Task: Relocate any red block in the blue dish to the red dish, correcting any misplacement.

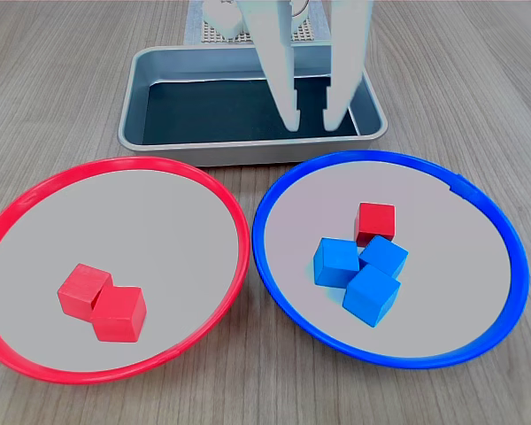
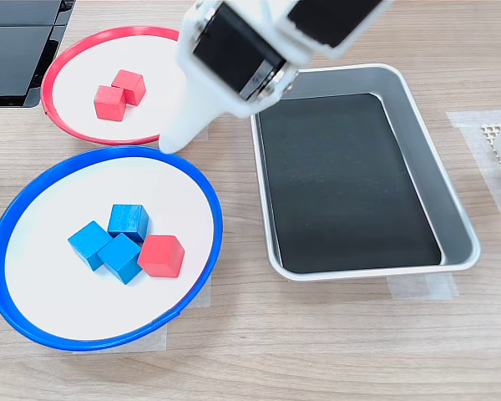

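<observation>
Nearest the first exterior view's lens sit two sorted red cubes [image 1: 102, 301] in the red dish [image 1: 35, 193]. One red block [image 1: 374, 222] lies misplaced in the blue dish [image 1: 498, 221], touching blue cubes [image 1: 358, 270]. So I hang my gripper [image 1: 314, 119] above, jaws parted and empty, ready to drop onto it.

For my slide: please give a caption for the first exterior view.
Open gripper above tray; one red block in blue dish.

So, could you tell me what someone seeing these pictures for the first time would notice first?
Probably the lone red block sitting against three blue blocks in the blue dish, on the first exterior view's right. Next, the red dish beside it holding two red blocks, and the open white gripper hanging above the grey tray behind them.
</observation>
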